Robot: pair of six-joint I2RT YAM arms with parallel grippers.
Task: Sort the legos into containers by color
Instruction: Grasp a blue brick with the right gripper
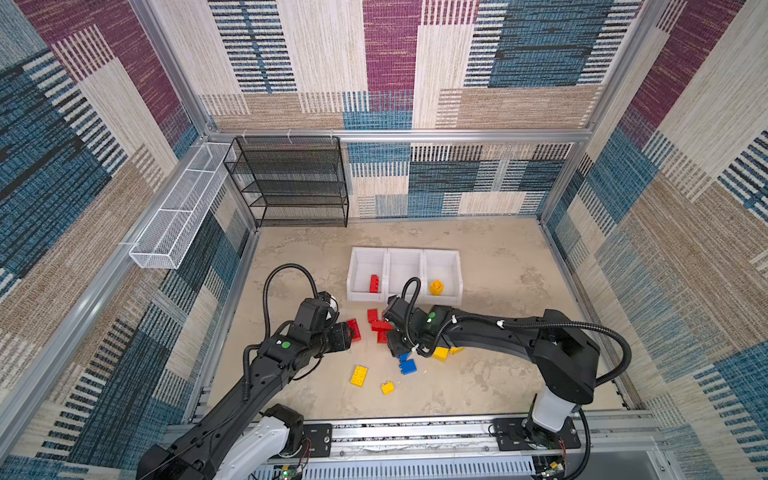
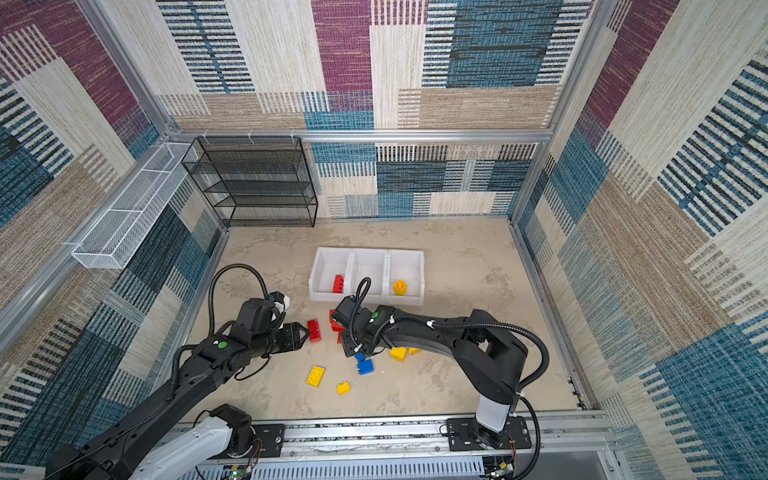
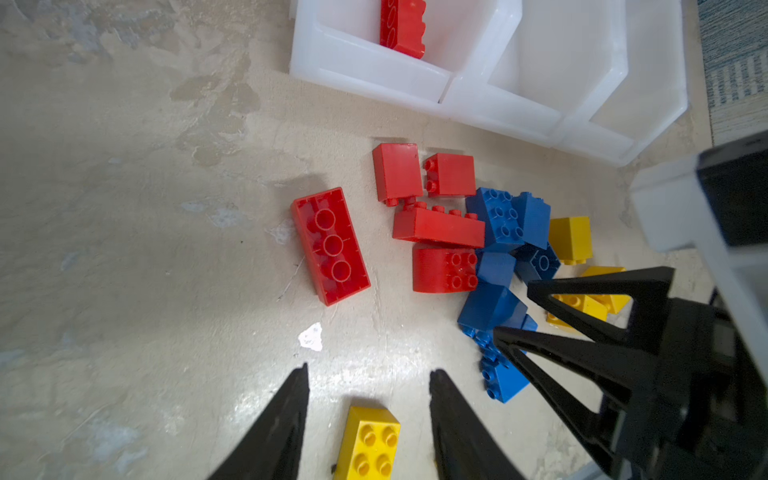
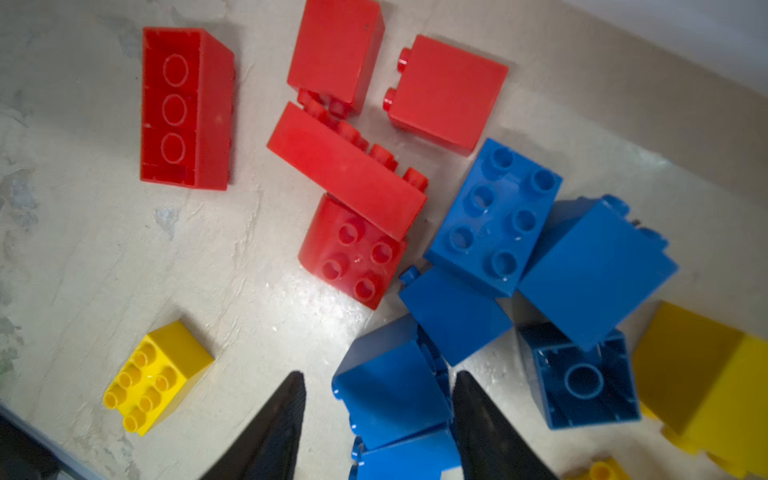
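Left pincer (image 3: 369,370) released, empty, above the beige bench (image 3: 124,249) by a loose yellow studded brick (image 3: 370,444). Right pincer (image 4: 378,378) spread around a blue plastic brick (image 4: 390,395), gap on one side, not clamped. Three joined white plastic bins (image 1: 361,296): red oblong brick (image 1: 374,283) in the left one, small yellow brick (image 1: 436,286) in the right; remaining bricks (image 3: 438,224) loose just in front.

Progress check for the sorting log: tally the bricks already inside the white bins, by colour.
Red brick: 1
Yellow brick: 1
Blue: 0; the blue bricks lie outside
Total in the white bins: 2
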